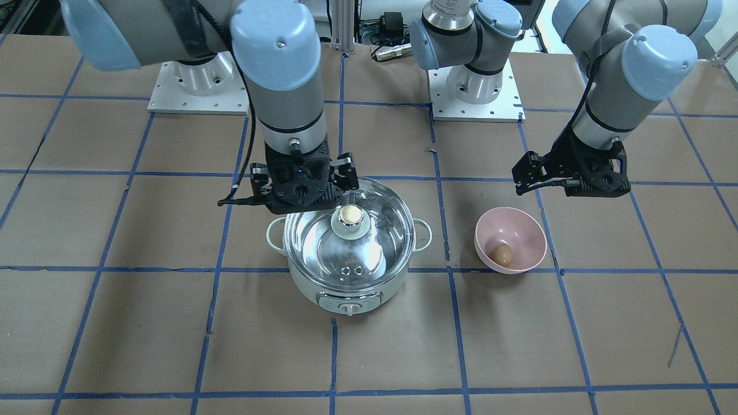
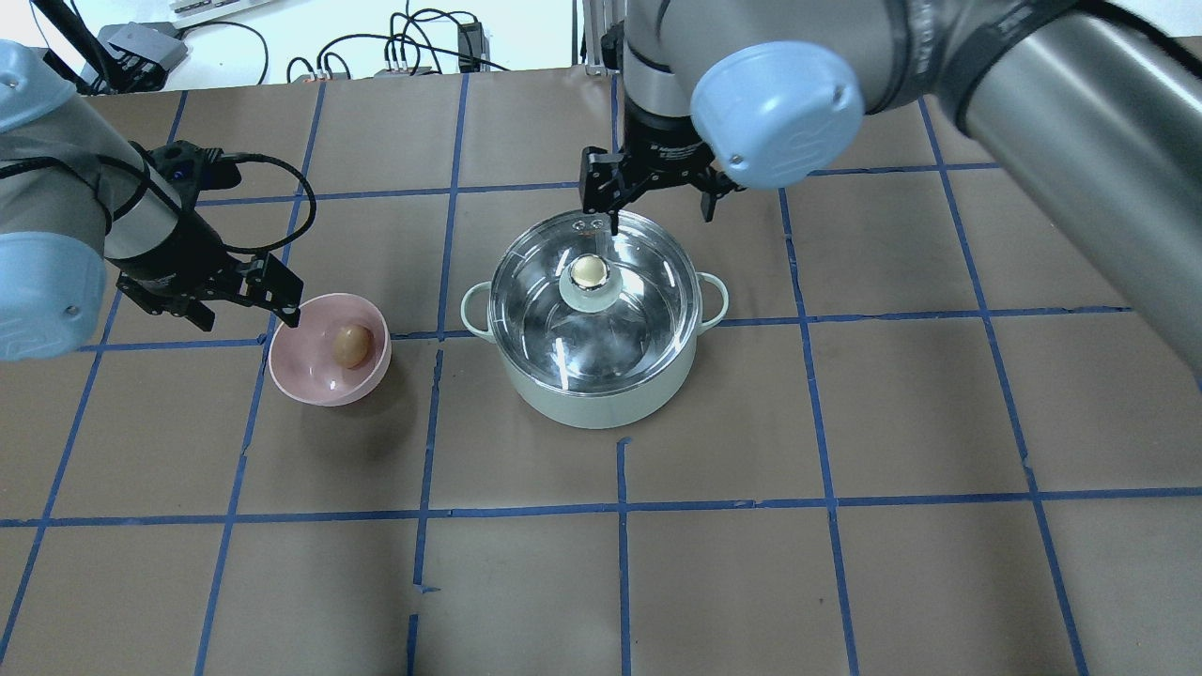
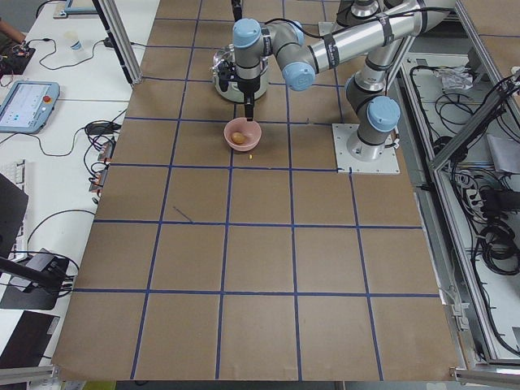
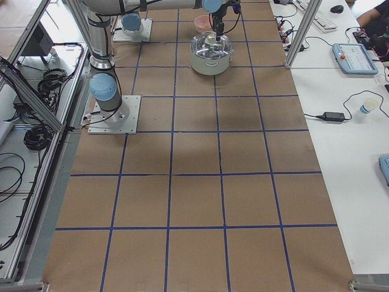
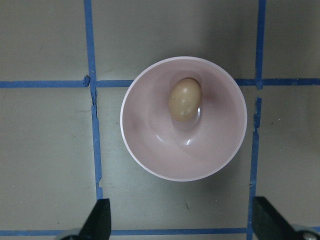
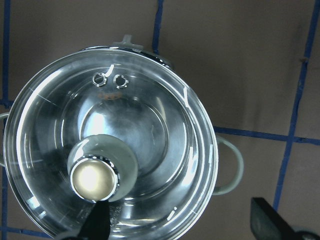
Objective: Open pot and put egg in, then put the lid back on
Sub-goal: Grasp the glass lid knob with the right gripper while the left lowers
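Observation:
The pale mint-green pot (image 2: 601, 399) stands mid-table with the clear glass lid (image 2: 624, 329) on it and the beige knob (image 2: 589, 271) at the lid's centre. The brown egg (image 2: 350, 345) lies in a pink bowl (image 2: 291, 376) to the pot's left. My right gripper (image 2: 657, 214) is open above the lid's far rim. In the right wrist view one of its fingers (image 6: 97, 222) is next to the knob (image 6: 93, 179). My left gripper (image 2: 249, 314) is open and empty above the bowl's left side. The left wrist view shows the egg (image 5: 185, 98) in the bowl (image 5: 145, 150).
The brown table carries a blue tape grid (image 2: 620, 512). In the front-facing view the two arm bases (image 1: 475, 86) stand behind the pot (image 1: 311, 285) and the bowl (image 1: 530, 222). Cables lie past the far edge (image 2: 413, 47).

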`<action>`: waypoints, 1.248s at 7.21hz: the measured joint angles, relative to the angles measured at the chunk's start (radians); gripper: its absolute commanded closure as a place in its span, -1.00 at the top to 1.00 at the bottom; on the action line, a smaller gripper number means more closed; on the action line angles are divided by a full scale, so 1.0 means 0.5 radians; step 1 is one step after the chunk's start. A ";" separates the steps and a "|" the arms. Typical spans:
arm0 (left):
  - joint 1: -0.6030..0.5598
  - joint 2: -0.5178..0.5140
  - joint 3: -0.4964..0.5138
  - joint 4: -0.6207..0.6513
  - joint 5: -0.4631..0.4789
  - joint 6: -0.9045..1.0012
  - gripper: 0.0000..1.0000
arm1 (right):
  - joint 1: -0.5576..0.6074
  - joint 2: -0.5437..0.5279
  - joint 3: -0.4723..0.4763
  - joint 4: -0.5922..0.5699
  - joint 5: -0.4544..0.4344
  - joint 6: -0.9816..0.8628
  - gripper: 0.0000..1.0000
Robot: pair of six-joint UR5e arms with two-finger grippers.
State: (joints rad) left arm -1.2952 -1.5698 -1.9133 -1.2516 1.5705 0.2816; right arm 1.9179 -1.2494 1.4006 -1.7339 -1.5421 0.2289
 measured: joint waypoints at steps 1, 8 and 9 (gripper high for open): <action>0.002 -0.044 -0.028 0.098 -0.001 0.009 1.00 | 0.066 0.063 0.000 -0.069 0.006 0.130 0.98; 0.004 -0.208 -0.234 0.590 -0.025 0.152 0.97 | 0.148 0.167 0.100 -0.258 0.005 0.251 0.63; 0.004 -0.216 -0.251 0.607 -0.044 0.193 0.97 | 0.155 0.172 0.104 -0.275 0.002 0.252 0.40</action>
State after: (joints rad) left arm -1.2932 -1.6776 -2.0386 -0.9481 1.5487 0.3780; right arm 1.9953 -1.1632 1.4527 -1.8715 -1.5409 0.3547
